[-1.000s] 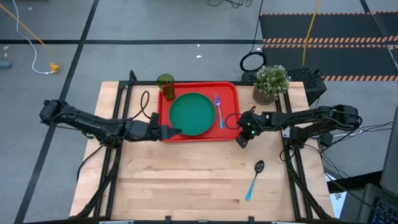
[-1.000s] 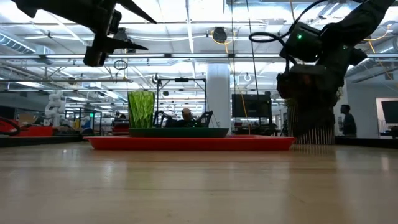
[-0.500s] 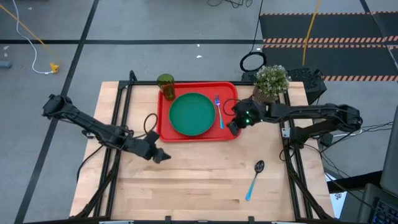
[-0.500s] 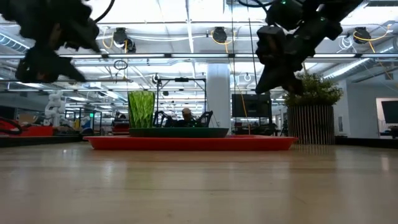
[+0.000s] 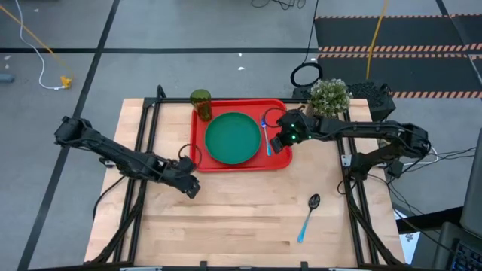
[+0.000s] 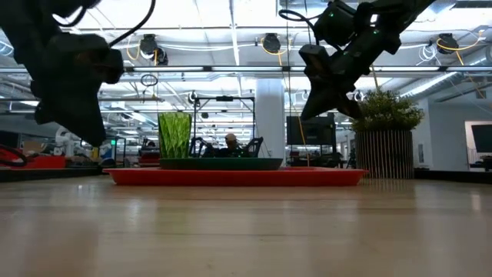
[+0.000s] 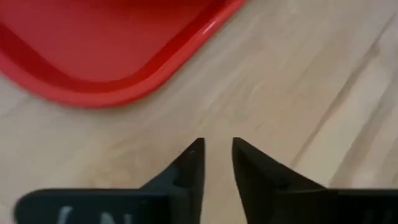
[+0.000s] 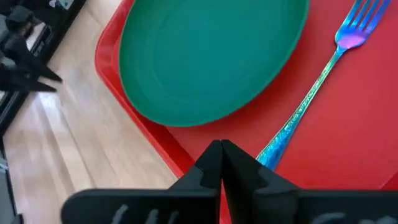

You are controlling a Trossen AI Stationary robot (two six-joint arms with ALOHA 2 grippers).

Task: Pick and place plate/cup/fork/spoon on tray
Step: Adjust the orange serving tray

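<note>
wooden table (image 5: pixel 226 218) under everything. red tray (image 5: pixel 202 143) at its far middle, bearing the green plate (image 5: pixel 233 138) in the centre, the cup (image 5: pixel 201 105) at the far left corner and the fork (image 5: pixel 265 134) just right of the plate. spoon (image 5: pixel 308 215) alone on bare wood, well right and nearer. right gripper (image 8: pixel 221 163) over the tray's right edge by the fork handle, fingers pressed together, empty. left gripper (image 7: pixel 216 163) above wood off the tray's near left corner, fingers slightly apart, empty.

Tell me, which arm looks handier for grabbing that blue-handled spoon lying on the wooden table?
Probably the right. The blue-handled spoon lies on the right arm's side; the right gripper hovers over the red plastic tray, fingers shut. The left gripper is farther off.
</note>
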